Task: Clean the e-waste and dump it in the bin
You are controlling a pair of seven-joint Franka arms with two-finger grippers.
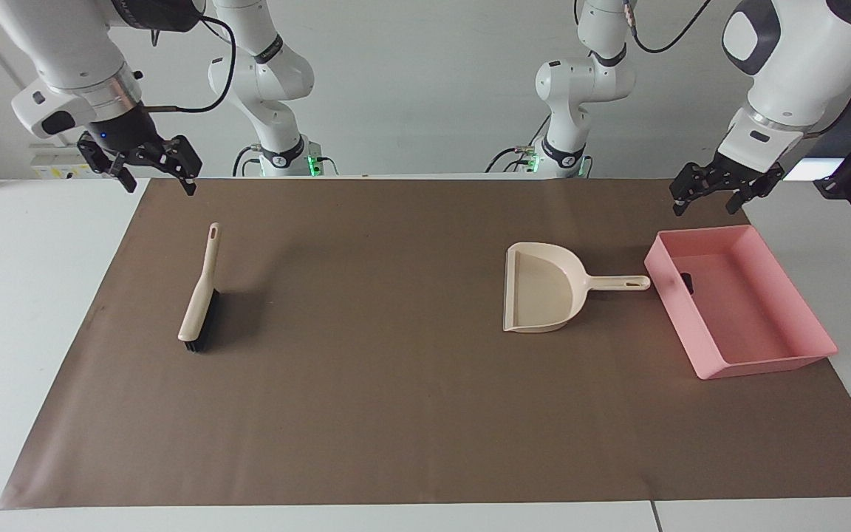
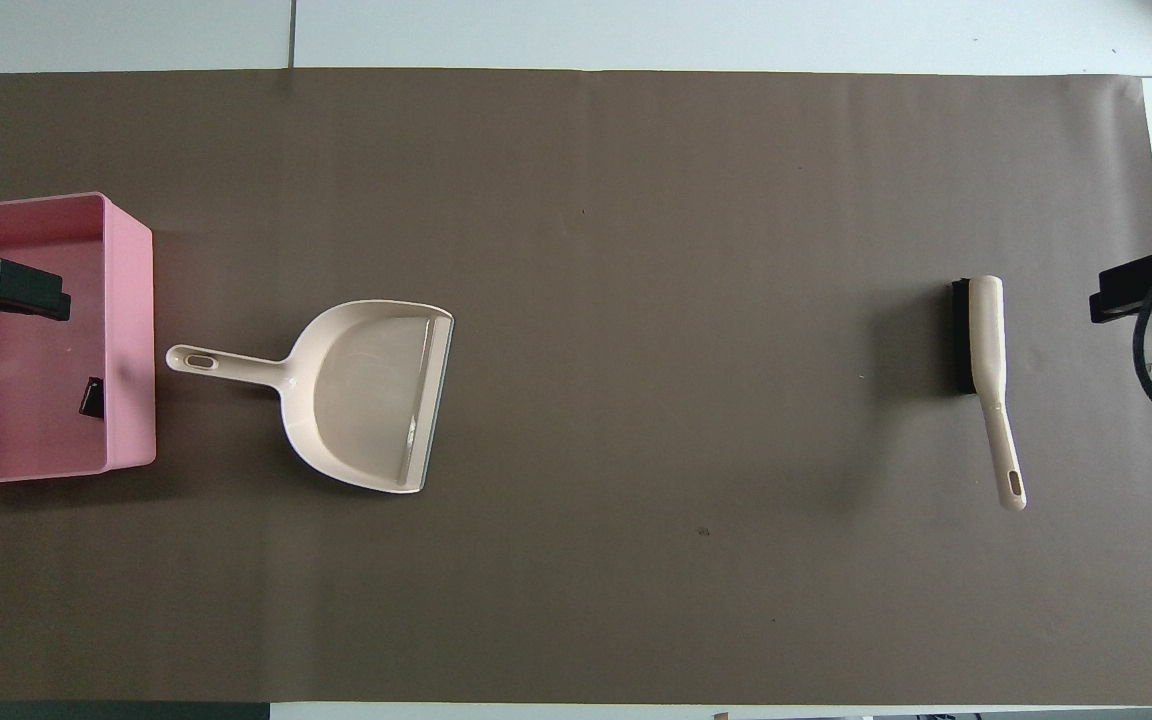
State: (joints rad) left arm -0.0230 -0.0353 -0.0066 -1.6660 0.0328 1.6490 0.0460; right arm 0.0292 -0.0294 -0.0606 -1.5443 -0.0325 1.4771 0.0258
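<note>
The pink bin (image 1: 773,362) lies at the left arm's end of the mat; it also shows in the overhead view (image 2: 131,330). One dark piece of e-waste (image 1: 686,281) lies inside it against the wall beside the dustpan, also seen from overhead (image 2: 91,397). The white part with orange and green bits does not show. My left gripper (image 1: 705,207) is open and empty, raised over about the middle of the bin; one of its fingers (image 2: 26,288) shows from overhead. My right gripper (image 1: 159,186) is open and empty, raised over the middle of the mat's edge at the right arm's end.
A beige dustpan (image 1: 544,295) lies beside the bin, handle toward it, and looks empty (image 2: 366,395). A beige brush with black bristles (image 1: 200,299) lies at the right arm's end (image 2: 981,350). A brown mat (image 1: 396,406) covers the white table.
</note>
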